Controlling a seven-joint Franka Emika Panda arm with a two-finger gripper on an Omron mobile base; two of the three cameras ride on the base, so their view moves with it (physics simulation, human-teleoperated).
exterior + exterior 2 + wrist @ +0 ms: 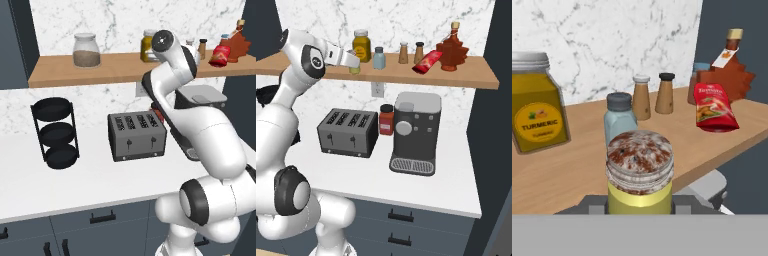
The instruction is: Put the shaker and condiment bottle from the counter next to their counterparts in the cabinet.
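My gripper [354, 65] is shut on the shaker [640, 175], a yellow-green cylinder with a speckled tan cap, at the front edge of the cabinet shelf [466, 77]. Right behind it stands the pale blue shaker [619, 120], with two brown shakers, one dark-capped, further back. The red condiment bottle [713, 107] lies tilted on the shelf, leaning on the dark red leaf-shaped bottle [727, 70]. From the right base view the shaker [355, 69] hangs just left of the pale blue one [379, 58].
A yellow turmeric jar [537, 110] stands on the shelf to the left of the shaker. On the counter [456, 170] below are a toaster [348, 132], a dark-lidded red jar [386, 120] and a coffee machine [416, 132]. A black tiered rack [55, 132] stands further left.
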